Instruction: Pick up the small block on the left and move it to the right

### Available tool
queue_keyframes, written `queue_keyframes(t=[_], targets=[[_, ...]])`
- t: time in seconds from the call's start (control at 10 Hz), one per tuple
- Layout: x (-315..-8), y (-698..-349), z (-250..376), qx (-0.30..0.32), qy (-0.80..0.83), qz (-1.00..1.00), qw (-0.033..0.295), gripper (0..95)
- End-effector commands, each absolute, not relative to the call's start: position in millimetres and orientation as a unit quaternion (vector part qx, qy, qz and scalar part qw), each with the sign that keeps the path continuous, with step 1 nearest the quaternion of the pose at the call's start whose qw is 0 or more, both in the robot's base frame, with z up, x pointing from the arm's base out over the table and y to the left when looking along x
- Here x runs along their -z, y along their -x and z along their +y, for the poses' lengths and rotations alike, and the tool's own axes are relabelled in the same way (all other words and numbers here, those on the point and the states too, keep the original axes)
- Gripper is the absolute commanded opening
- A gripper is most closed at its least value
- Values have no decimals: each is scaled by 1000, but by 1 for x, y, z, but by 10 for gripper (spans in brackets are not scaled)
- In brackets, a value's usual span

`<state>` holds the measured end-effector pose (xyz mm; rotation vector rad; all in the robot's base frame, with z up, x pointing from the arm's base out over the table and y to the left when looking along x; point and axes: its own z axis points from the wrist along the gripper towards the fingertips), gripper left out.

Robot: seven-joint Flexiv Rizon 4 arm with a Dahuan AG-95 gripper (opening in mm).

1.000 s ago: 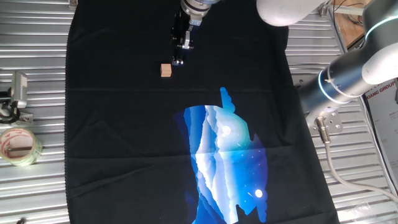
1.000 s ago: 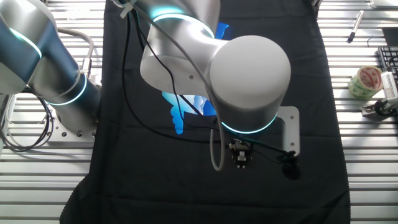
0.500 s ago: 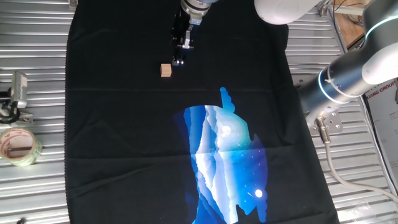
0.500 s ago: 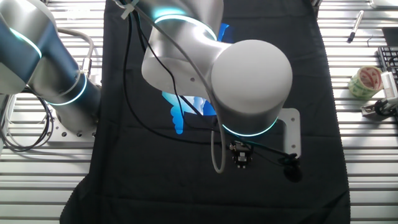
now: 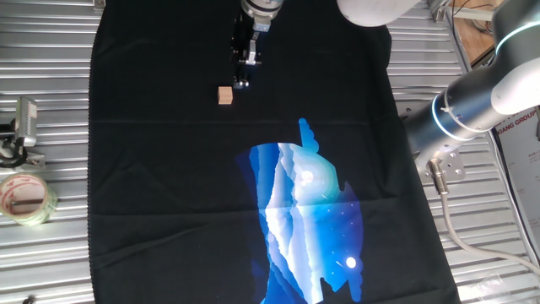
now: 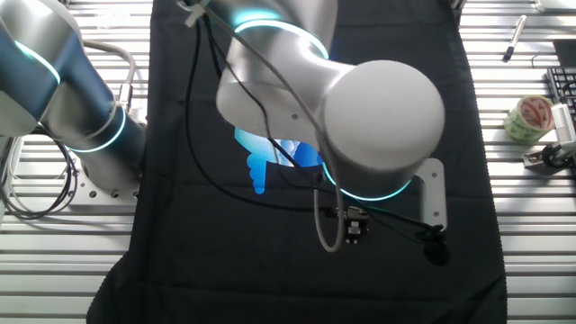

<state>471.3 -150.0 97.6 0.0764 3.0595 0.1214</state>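
While the small block (image 5: 224, 95) sits flat on the black cloth (image 5: 169, 186), the gripper (image 5: 243, 81) hangs just beside it, slightly to its right and farther back, not touching it. Whether the fingers are spread or closed cannot be told; nothing is seen between them. At the left edge, off the cloth, a tape roll (image 5: 24, 198) lies on the slatted table (image 5: 51, 101). From the other fixed view the arm's wrist (image 6: 382, 117) hides the block.

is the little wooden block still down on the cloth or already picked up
Down on the black cloth: the small block lies beside the gripper, not between its fingers.
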Motion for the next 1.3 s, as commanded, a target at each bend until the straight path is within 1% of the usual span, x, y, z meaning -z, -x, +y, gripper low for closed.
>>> queue_keyframes(t=[0.1,0.6,1.3], targets=[[-99,-469,-150,-36,-26,998,39,570],[-99,-469,-150,-23,-42,998,30,570],[-99,-469,-150,-23,-52,998,34,570]])
